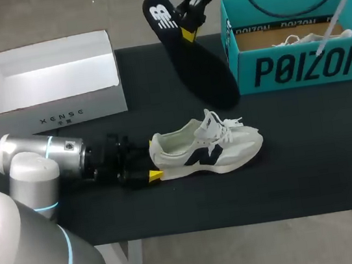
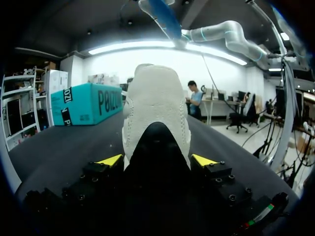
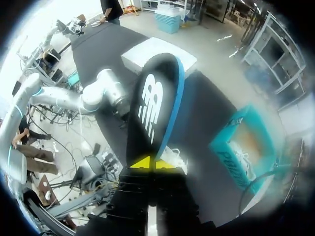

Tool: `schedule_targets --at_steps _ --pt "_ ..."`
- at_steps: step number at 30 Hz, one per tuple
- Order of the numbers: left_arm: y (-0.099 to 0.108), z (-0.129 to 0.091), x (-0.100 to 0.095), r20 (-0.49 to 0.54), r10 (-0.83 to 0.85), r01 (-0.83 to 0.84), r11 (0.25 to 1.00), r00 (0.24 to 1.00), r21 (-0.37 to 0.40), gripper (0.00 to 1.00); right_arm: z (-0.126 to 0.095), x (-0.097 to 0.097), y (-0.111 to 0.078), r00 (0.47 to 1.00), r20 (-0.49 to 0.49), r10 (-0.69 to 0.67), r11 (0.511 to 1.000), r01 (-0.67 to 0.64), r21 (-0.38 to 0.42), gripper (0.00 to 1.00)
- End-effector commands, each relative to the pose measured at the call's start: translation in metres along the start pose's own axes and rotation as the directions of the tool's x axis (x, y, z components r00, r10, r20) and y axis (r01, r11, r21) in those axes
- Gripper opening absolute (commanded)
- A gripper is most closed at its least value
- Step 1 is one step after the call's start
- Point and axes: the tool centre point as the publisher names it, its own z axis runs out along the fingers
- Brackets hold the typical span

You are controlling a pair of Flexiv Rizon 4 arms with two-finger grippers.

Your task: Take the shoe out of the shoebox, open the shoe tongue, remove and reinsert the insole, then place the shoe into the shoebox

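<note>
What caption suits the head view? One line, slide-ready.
Left gripper clamps the heel of the white shoe on the table; right gripper holds the black insole aloft beside the teal shoebox.

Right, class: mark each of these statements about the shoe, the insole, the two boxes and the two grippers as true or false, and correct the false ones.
1. The insole is out of the shoe, and the right gripper holds it up above the table. True.
2. The shoe lies inside the teal shoebox. False: it stands on the table, outside the box.
3. The left gripper is at the shoe's heel, with one finger on either side. True.
4. In the head view, the teal shoebox stands at the table's left end. False: it is at the right end, and the white box is at the left.
</note>
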Motion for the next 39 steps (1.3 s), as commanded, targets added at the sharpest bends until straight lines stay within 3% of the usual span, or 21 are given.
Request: schedule_targets --at_steps 1,7,13,17,23,28,39 --pt "0.004 0.001 0.000 0.001 0.001 -0.001 1.000 1.000 0.000 0.00 -0.029 0.024 -0.052 0.998 -0.002 0.062 0.989 -0.061 -0.134 0.00" --pt "0.004 0.001 0.000 0.001 0.001 -0.001 1.000 1.000 0.000 0.00 -0.054 0.057 -0.068 0.990 -0.003 0.138 0.971 -0.136 -0.194 0.00" --pt "0.004 0.001 0.000 0.001 0.001 -0.001 1.000 1.000 0.000 0.00 -0.073 0.070 -0.084 0.997 0.010 0.077 0.959 -0.071 -0.274 0.00" --pt "0.004 0.001 0.000 0.001 0.001 -0.001 1.000 1.000 0.000 0.00 -0.080 0.065 -0.088 0.999 0.005 -0.035 0.938 0.034 -0.346 0.00" --pt "0.004 0.001 0.000 0.001 0.001 -0.001 1.000 1.000 0.000 0.00 -0.077 0.047 -0.081 0.997 -0.024 -0.076 0.921 0.060 -0.385 0.00" --pt "0.004 0.001 0.000 0.001 0.001 -0.001 1.000 1.000 0.000 0.00 -0.082 0.034 -0.072 0.996 -0.030 -0.088 0.919 0.070 -0.388 0.00" --pt "0.004 0.001 0.000 0.001 0.001 -0.001 1.000 1.000 0.000 0.00 -0.089 0.032 -0.062 0.995 -0.001 -0.102 0.916 0.094 -0.390 0.00"
